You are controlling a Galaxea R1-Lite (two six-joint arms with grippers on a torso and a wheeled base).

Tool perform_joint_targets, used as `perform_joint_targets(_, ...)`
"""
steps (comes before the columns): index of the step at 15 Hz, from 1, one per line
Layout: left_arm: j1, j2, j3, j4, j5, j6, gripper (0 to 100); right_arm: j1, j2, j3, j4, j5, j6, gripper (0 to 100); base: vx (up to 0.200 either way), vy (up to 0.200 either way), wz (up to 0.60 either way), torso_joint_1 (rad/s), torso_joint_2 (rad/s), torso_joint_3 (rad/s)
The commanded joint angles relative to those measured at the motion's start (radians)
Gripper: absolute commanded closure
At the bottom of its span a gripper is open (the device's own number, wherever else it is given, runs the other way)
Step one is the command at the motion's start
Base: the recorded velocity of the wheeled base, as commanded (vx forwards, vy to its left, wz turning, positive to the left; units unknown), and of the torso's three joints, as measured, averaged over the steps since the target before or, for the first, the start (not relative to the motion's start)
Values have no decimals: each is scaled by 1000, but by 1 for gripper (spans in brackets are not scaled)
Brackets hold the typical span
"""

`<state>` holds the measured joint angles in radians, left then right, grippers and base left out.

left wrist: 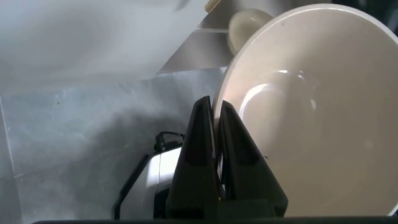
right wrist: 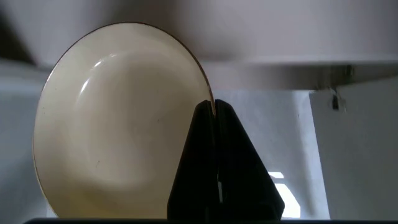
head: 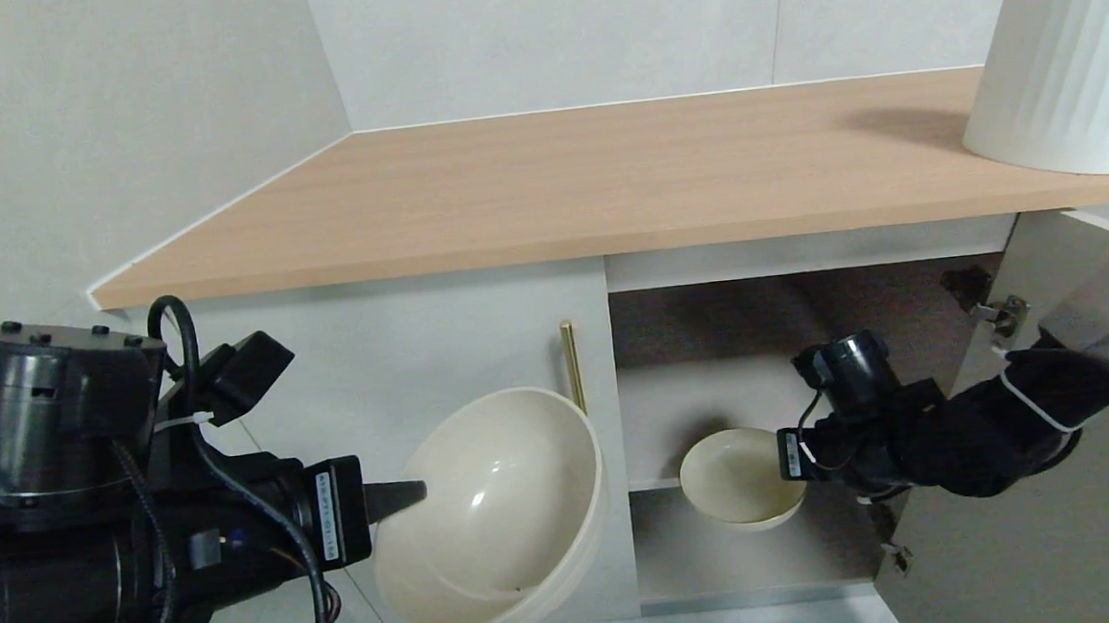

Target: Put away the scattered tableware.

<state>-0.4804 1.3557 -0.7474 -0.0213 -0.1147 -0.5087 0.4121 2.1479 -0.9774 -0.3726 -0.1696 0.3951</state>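
Bowls are both in my claws. My right claw [head: 792, 455] pinches the small bowl [head: 736, 476] by its rim inside the open cabinet [head: 717, 337], at the shelf [head: 652, 485] front edge. My left claw [head: 418, 490] grips the large bowl [head: 492, 518] outside, before the closed door [head: 418, 354]. I judge neither stowed yet.

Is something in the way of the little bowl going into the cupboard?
Nothing visible. The cupboard door hangs open to the side, and the small bowl, held at its rim by the right gripper, is already at the mouth of the open compartment.
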Motion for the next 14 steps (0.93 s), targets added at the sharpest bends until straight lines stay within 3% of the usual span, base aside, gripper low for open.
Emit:
perform_joint_targets(1, -1, 2, 5, 0, 0, -1, 100, -18, 135, -70, -9, -10, 4, 100, 0, 0, 0, 0, 0, 0)
perform_joint_targets(6, -35, 63, 13, -2, 0, -2, 100, -52, 201, -76, -177, -57, 47, 100, 0, 0, 0, 0, 0, 0)
perform_joint_targets(14, -37, 69, 14, -2, 4, -2, 100, -95, 267, -181, -201, -166, 82, 100, 0, 0, 0, 0, 0, 0)
